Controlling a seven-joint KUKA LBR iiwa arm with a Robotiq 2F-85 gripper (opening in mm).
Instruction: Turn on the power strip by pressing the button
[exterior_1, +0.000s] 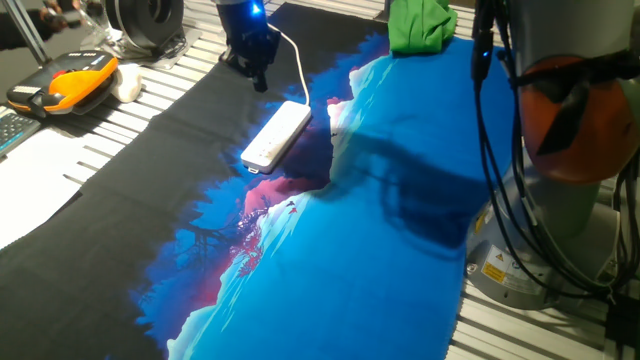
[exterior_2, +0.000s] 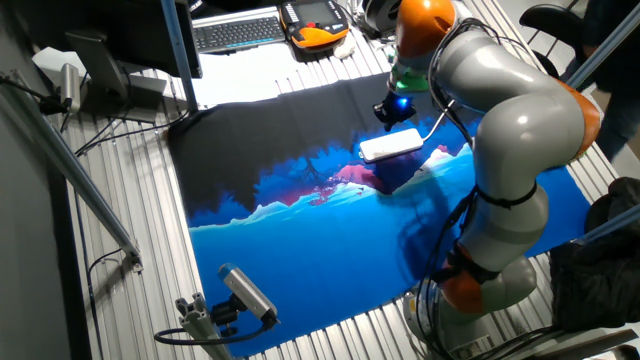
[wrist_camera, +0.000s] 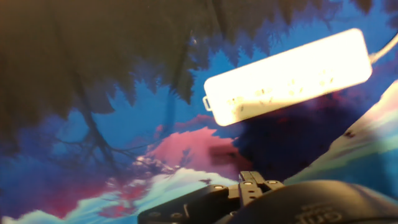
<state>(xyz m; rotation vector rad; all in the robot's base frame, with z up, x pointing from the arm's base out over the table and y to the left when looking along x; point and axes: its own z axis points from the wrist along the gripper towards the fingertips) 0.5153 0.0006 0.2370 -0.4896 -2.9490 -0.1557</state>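
The power strip (exterior_1: 276, 136) lies flat on the blue and black cloth (exterior_1: 380, 230) covering the table (exterior_1: 110, 125), its white cable (exterior_1: 300, 55) running off from the far end. The tool (exterior_1: 258, 78) hangs above the cable end, apart from the strip. Its fingers are closed.

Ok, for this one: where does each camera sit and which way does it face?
One fixed view: low beside the arm's base, looking along the printed cloth to the power strip; gripper above its far end.
The other fixed view: high on the same side, looking down; whole arm shows, gripper over the strip.
Hand view: on the hand, looking down; the strip lies ahead, hand parts at bottom.
All share strip and cloth.
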